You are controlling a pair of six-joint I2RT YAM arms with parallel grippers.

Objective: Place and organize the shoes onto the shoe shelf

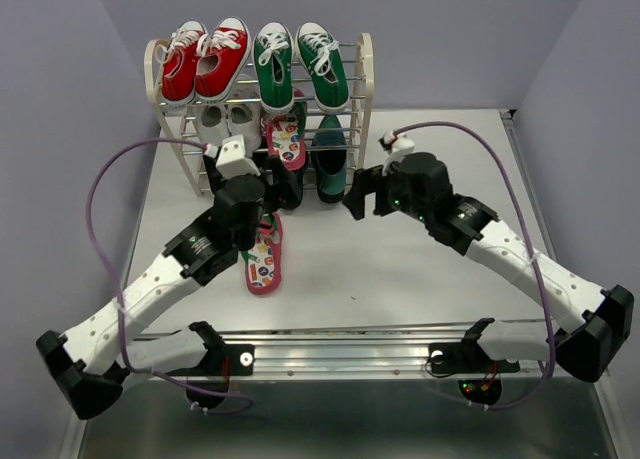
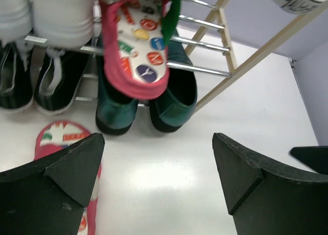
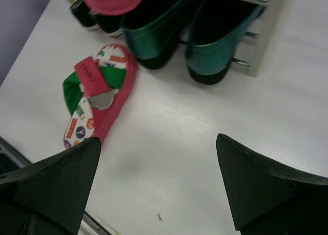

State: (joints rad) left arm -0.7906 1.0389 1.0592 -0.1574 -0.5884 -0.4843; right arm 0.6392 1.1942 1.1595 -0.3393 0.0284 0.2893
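- Top view: the shoe shelf stands at the far side of the table. Green sneakers take the right of its top tier beside red sneakers. White sneakers sit at the left of the middle tier.
- The shelved flip-flop overhangs the shelf's front edge, above the loafers at the bottom level.
- The loose flip-flop lies in front of the shelf, partly under the left arm.
- Left wrist view: the left gripper is spread wide and empty, with bare tabletop between it and the shelf's front.
- Right wrist view: the right gripper is likewise released and empty, over clear table before the shelf.
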